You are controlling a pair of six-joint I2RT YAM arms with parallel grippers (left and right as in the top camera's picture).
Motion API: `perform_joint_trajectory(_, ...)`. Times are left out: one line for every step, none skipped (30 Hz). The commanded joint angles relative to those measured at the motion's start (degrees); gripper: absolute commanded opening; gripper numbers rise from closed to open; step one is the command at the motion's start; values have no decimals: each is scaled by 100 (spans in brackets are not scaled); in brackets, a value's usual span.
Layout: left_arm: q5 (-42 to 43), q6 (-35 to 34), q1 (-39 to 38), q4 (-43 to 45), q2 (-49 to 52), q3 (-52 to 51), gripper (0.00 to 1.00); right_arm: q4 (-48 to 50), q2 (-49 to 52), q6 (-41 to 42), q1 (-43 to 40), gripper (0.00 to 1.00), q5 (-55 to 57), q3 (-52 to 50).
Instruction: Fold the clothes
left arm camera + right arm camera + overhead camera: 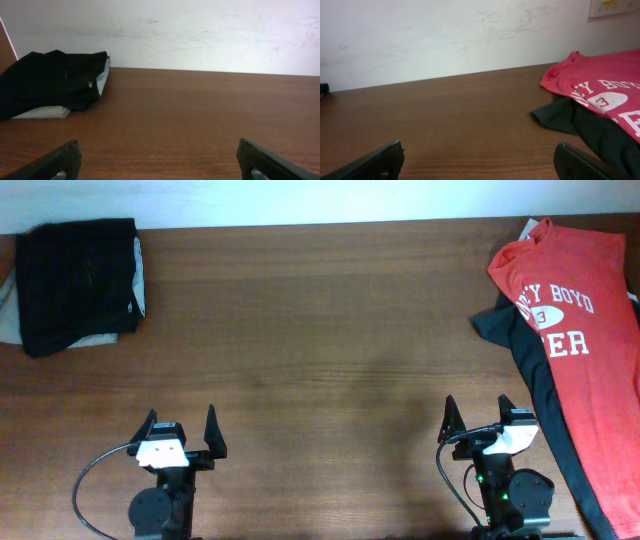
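We've got both arms parked at the near edge of the table (320, 330), nothing in either tool. The left gripper (181, 425) stands with its jaws spread wide, and in its wrist view the two dark fingers (57, 161) frame bare wood. Same story on the other side: the right gripper (477, 418) is splayed wide and holding nothing, its fingers (375, 162) low in the corners of its own view. Now the clothes. Far left corner, a black folded garment (78, 280) sits on top of a pale garment (141, 288) that peeks out along its edges. Over on the right edge, a red T-shirt (575, 330) with white lettering lies spread out, draped across a dark garment (535, 375) that sticks out beneath it on the inner side. Both piles are well apart from the grippers.
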Motion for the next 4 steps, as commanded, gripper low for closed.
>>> perform_joint_trajectory(-74,94,-24,-7,-55,-44,99,-31,-39,17,42,99,26,-28)
perform_joint_trajectory(-74,94,-24,-7,-55,-44,99,-31,-39,17,42,99,28,-28)
perform_joint_trajectory(-72,94,-24,-7,-55,-44,99,-31,-39,17,42,99,26,-28)
perform_joint_trajectory(-72,94,-24,-7,-55,-44,99,-31,-39,17,42,99,28,-28)
